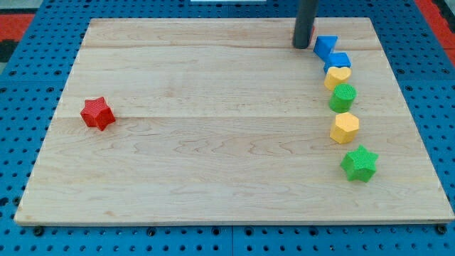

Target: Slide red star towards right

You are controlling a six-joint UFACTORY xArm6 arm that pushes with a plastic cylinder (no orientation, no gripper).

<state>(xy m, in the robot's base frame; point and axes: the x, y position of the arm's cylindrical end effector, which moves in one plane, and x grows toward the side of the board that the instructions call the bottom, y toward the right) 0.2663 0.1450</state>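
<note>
Wooden board (pixel 213 163) lies on a blue perforated bench (pixel 28 107). Dark rod enters upright from the view's top; my tip (pixel 303 47) rests near the top edge, just left of a blue block (pixel 325 46). No jaws fitted, so no jaw state applies. Red star (pixel 97 113) sits alone at the view's left, well apart from my tip. Down the right side: second blue block (pixel 338 61), yellow block (pixel 337 77), green block (pixel 343 97), yellow block (pixel 345 127), green star (pixel 359 163).

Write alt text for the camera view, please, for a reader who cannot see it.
A red star lies alone at the wooden board's left. My tip is far away at the top right, beside a curved column of blue, yellow and green blocks down the right side.
</note>
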